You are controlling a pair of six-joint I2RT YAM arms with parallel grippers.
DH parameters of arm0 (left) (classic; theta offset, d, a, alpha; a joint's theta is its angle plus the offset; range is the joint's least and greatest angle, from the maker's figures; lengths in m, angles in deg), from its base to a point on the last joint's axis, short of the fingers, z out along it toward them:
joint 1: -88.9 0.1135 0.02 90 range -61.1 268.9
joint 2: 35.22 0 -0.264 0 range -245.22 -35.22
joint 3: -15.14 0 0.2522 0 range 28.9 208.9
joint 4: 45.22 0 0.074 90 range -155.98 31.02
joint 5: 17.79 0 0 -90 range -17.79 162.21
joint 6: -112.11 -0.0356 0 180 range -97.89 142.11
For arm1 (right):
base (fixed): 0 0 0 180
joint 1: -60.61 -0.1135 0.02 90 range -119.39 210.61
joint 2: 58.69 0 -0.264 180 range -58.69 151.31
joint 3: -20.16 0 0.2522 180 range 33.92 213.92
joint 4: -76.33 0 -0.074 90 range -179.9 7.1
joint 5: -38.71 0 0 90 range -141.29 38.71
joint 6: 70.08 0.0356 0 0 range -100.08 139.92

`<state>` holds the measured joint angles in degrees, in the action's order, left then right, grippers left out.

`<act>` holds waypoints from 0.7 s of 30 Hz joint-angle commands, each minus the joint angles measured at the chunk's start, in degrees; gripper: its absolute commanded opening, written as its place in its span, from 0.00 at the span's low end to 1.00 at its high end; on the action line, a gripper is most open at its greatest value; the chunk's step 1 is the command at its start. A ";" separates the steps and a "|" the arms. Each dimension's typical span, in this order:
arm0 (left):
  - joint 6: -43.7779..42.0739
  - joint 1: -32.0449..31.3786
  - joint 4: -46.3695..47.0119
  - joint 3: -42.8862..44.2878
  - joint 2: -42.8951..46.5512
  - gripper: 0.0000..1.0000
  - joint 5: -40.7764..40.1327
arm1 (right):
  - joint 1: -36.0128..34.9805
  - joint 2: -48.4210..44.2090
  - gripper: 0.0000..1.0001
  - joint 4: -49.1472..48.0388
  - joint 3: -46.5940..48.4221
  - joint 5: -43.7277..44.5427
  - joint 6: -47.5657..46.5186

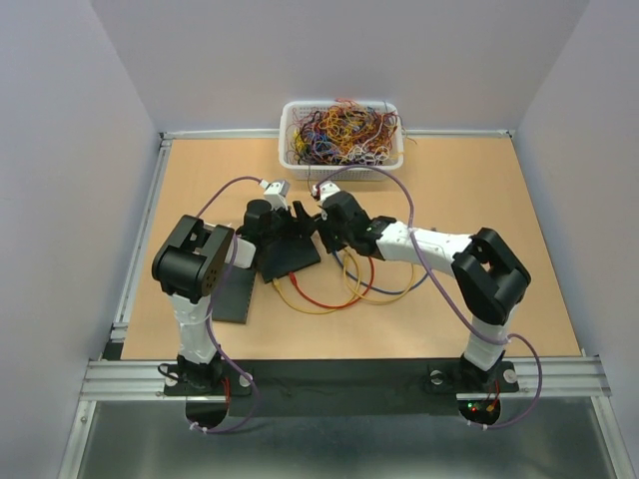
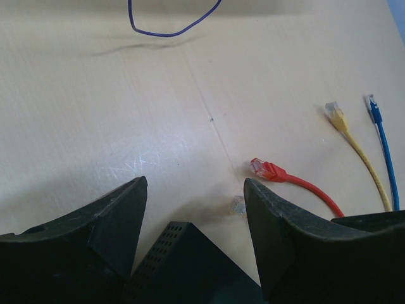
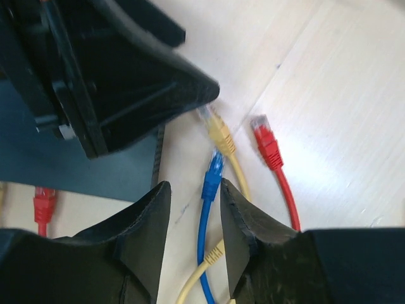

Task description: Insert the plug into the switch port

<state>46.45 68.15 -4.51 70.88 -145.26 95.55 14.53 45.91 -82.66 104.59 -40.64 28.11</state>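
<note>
Leftmost, we see the left pincer [image 2: 195, 185] spread wide above a corner of the black, perforated switch [image 2: 180, 259]. Behind, a white basket [image 1: 339, 161] holds a tangle of coloured wires [image 1: 339, 130]. On the pale tabletop [image 3: 342, 95], the blue plug [image 3: 215, 170] lies just ahead of the right pincer [image 3: 194, 187], whose parted jaws straddle its cable [image 3: 204, 247] without clamping. A yellow plug [image 3: 219, 133] and a red plug [image 3: 267, 144] lie further right.

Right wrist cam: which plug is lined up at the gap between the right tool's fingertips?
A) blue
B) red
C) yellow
A: the blue plug sits at the gap between the right tool's fingertips, while the yellow plug and red plug lie beyond them.
</note>
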 commanded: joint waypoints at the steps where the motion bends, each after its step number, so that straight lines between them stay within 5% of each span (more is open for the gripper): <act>1: 0.62 -0.69 -8.69 -1.63 -2.20 0.74 1.98 | -0.23 -0.71 0.43 -1.62 -1.67 -0.99 0.08; 21: 0.62 -0.69 -8.78 -1.55 -2.02 0.73 1.81 | 0.73 5.88 0.36 -1.62 -1.59 -0.20 0.34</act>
<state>46.45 68.17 -4.51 70.88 -145.26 95.55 14.59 51.46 -82.66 102.56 -41.21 28.15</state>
